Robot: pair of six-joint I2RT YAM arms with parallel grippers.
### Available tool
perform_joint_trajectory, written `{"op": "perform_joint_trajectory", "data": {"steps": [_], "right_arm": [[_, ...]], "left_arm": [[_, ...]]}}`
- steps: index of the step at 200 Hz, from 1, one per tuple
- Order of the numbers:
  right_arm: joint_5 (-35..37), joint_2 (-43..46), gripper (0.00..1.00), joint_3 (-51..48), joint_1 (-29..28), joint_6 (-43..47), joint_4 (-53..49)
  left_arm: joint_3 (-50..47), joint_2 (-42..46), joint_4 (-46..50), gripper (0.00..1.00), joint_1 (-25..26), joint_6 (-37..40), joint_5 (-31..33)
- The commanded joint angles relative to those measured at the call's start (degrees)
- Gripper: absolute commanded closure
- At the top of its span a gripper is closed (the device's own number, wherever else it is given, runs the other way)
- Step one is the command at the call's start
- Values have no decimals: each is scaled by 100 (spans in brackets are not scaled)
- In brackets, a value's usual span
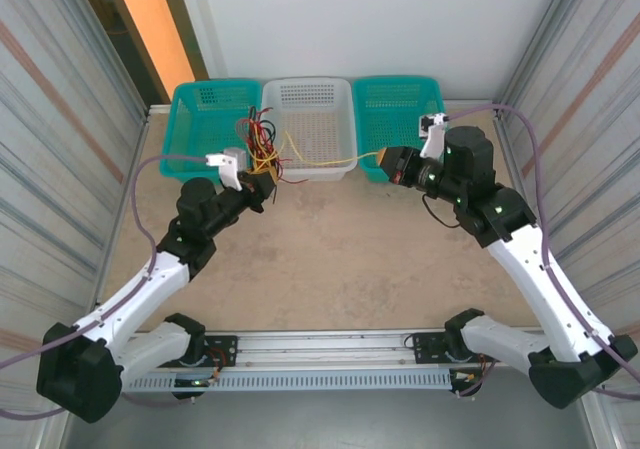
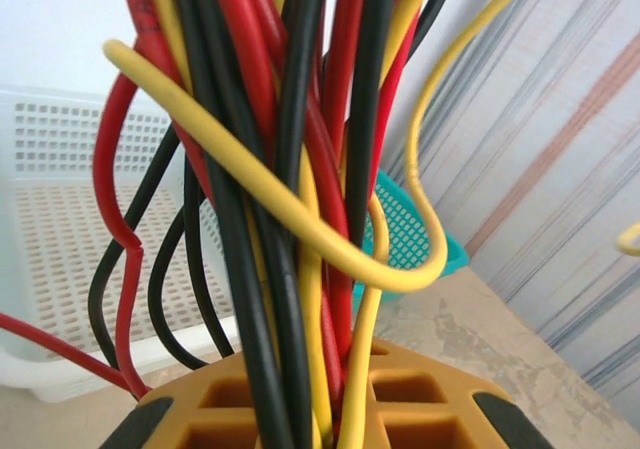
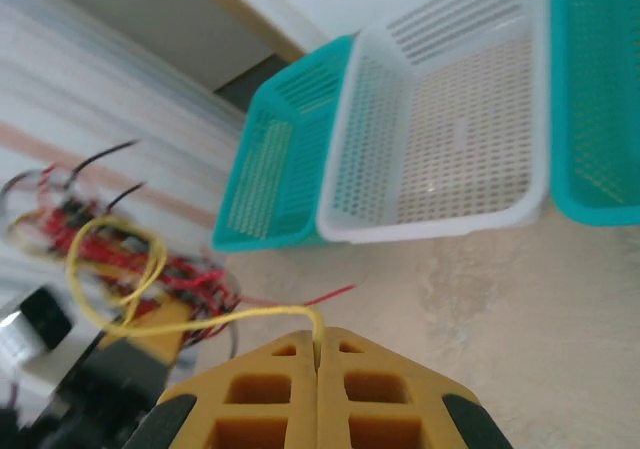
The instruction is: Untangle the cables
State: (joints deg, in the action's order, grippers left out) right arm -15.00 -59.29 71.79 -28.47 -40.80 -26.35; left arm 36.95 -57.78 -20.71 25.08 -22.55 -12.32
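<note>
Gripping bundle (image 2: pixel 290 219), left jaws; right jaws, one yellow cable (image 3: pixel 250 313); three baskets (image 1: pixel 310 119).

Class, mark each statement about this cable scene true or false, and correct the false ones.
1. The right gripper is shut on a yellow cable. True.
2. The left gripper grips a bundle of red, yellow and black cables. True.
3. All three baskets are white. False: only the middle basket is white; the left basket and the right basket are teal.
4. The yellow cable lies coiled inside a teal basket. False: it stretches from the bundle to the right gripper, across the front of the middle basket.
</note>
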Motion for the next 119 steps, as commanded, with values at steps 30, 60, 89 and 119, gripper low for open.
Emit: {"op": "perform_joint_trajectory", "data": {"steps": [30,60,89,119], "right_arm": [[-175,209,100,1032,-810,769,462],[-171,123,100,1557,-891,853,648],[-163,-151,100,2051,-876,899,675],[-142,-521,100,2619,-759,859,683]], "left_arm": [[415,-240,574,100,-47,252,340],[415,-395,680,100,-15,344,264],[477,-678,804,100,402,730,255],[617,-1210,946,100,1059,1276,552]]}}
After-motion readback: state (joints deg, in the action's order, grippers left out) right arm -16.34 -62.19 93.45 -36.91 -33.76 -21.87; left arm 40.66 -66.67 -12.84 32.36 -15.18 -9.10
